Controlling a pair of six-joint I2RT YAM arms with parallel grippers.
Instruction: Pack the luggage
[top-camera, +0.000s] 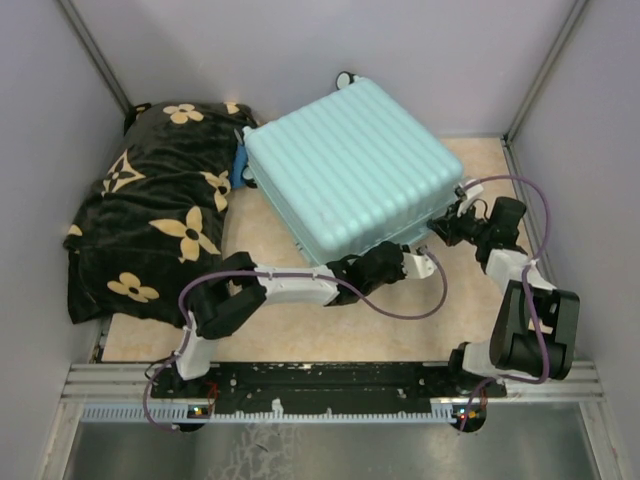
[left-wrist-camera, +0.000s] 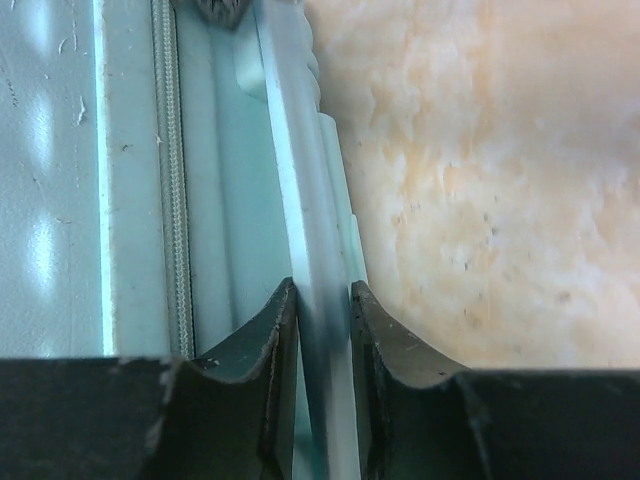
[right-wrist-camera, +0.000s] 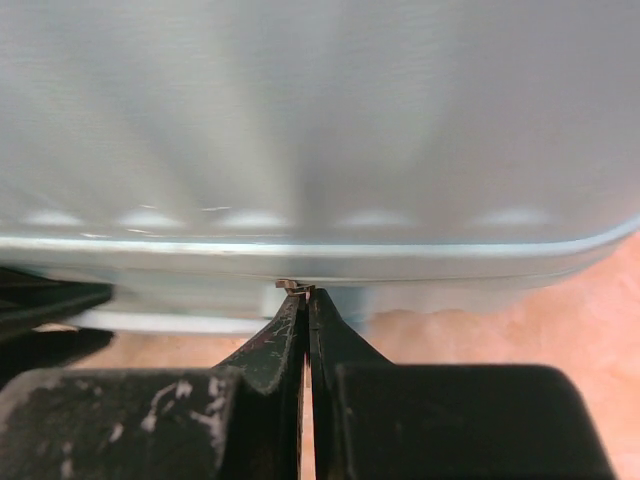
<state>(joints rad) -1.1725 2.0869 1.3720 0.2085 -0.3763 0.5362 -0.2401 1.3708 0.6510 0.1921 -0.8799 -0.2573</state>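
"Since the lid looks shut, where does the luggage (top-camera: 350, 165) lie on the counter (top-camera: 300, 325)?"

"Flat, ribbed shell up, filling the middle and far right, turned on a slant. Its ribs, and I judge its long axis too, run from the far-left side toward the near-right. The black flowered blanket (top-camera: 150, 230) is heaped just beside it on the left, not packed."

"And the arms?"

"Both reach forward to the case's near side, so it lies ahead of each hand. The left hand (left-wrist-camera: 322, 290) pinches the pale rim (left-wrist-camera: 300, 190) along the near edge, a finger on either face. The right hand (right-wrist-camera: 303, 297) is at the near-right corner, fingers pressed together, with a small metal tab (right-wrist-camera: 292, 286) at their tips."

"Gripped?"

"Can't tell. It touches the tips, no more. If it's the zip pull, the right arm is the nearer one to draw it. The pull would have to follow the seam round the shell's edge while the left steadies the rim. Nothing is packed yet."
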